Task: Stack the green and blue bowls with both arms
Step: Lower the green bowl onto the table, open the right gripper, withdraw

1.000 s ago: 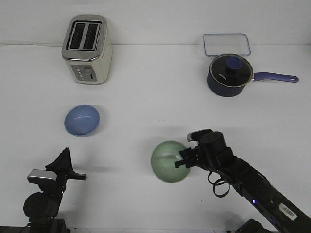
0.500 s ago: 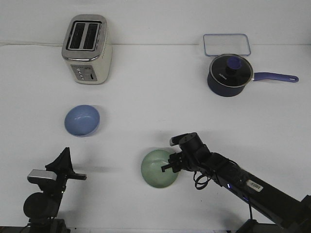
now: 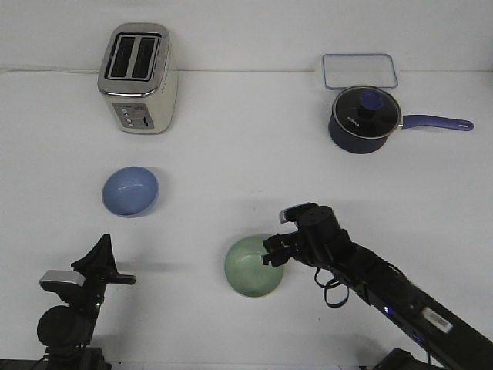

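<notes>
The right gripper [image 3: 271,255], black, sits in the lower middle of the frame at the right rim of the pale sage green round matte bowl [image 3: 251,267]. Its fingers overlap this rim, but I cannot tell if they are clamped on it or only beside it. The right arm [image 3: 385,297] goes from there down to the lower right corner.

The green bowl stands on the white table [image 3: 246,154], a little below the centre. The light periwinkle blue round matte bowl [image 3: 130,191] is well apart from it, at the left of the frame, upright and with nothing touching it.

The left gripper [image 3: 98,258] is in the lower left corner, below the blue bowl and apart from it. Its dark fingers point up, and they are together.

At the upper left stands a cream and silver toaster with 2 slots [image 3: 139,77]. At the upper right is a dark navy saucepan with a glass lid and a long handle [image 3: 364,119], and just behind it a clear rectangular container with a blue edge [image 3: 360,70].
</notes>
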Motion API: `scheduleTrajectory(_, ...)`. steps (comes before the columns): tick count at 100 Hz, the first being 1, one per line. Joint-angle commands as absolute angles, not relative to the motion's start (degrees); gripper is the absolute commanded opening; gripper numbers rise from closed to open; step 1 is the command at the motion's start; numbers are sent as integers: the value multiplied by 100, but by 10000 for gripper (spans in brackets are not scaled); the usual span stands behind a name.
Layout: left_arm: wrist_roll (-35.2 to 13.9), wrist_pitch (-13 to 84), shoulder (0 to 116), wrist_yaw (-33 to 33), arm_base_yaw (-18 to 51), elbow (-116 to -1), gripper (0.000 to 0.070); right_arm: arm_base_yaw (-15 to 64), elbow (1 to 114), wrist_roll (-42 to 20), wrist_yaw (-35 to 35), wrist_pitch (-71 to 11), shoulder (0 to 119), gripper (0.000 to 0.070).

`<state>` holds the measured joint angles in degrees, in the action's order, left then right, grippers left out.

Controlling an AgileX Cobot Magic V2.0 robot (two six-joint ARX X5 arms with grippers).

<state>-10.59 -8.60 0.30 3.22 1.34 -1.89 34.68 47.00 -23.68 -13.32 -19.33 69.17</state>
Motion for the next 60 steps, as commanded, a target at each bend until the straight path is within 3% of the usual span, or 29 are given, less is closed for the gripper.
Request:
scheduleTrajectory(1,-1717,-948,19,318,130,-134,11,3411,4831,-2161,-1247,-1881,6584,329)
scheduleTrajectory(18,-2967,-976,19,320,130,-316,11,3057,4831,-1763,-628,-1962,5426,328)
scheduleTrajectory(26,-3247,-913,21,322,130,-454,12,2956,4821,-1420,36,-2161,4862,328)
scheduleTrajectory(41,-3262,-266,163,285,128,-1037,13,2952,4401,-1085,775,-2171,3837,328)
scheduleTrajectory(60,-2821,650,1345,191,108,-2178,13,2952,3295,-1232,886,-1570,2768,317)
